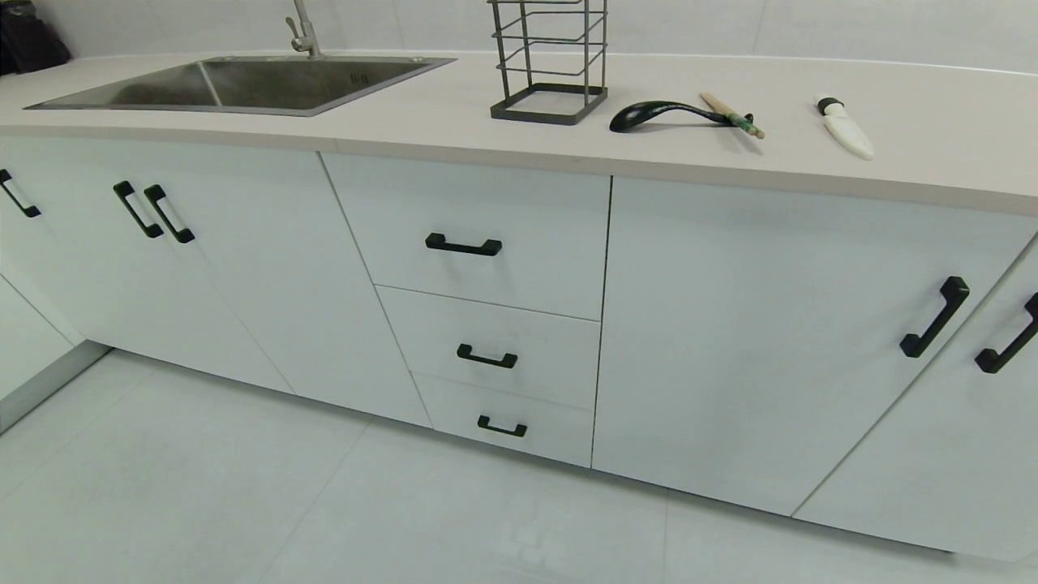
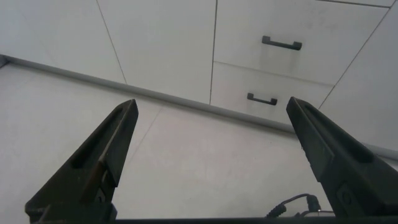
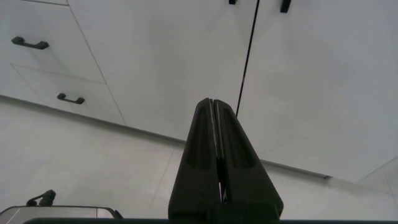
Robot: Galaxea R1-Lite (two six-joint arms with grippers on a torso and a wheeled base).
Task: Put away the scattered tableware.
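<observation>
Currently on countertop [image 1: 932,130]: black ladle [image 1: 657,113], chopsticks [image 1: 732,115] touching its handle end, white knife [image 1: 846,130] apart to their right.
Wire rack [image 1: 550,61]: upright, between sink [image 1: 243,81] and ladle.
Left gripper [image 2: 212,102]: fingers spread wide, low, facing drawers [image 2: 280,56].
Right gripper [image 3: 213,102]: fingers pressed together, empty, facing cabinet doors [image 3: 311,81].

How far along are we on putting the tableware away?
Nothing looks done yet: the black spoon, chopsticks and white knife lie on the counter beside the wire rack. Nothing is in hand: the left gripper is open and the right gripper shut on nothing, both low in front of the cabinets. All three pieces are left.
</observation>
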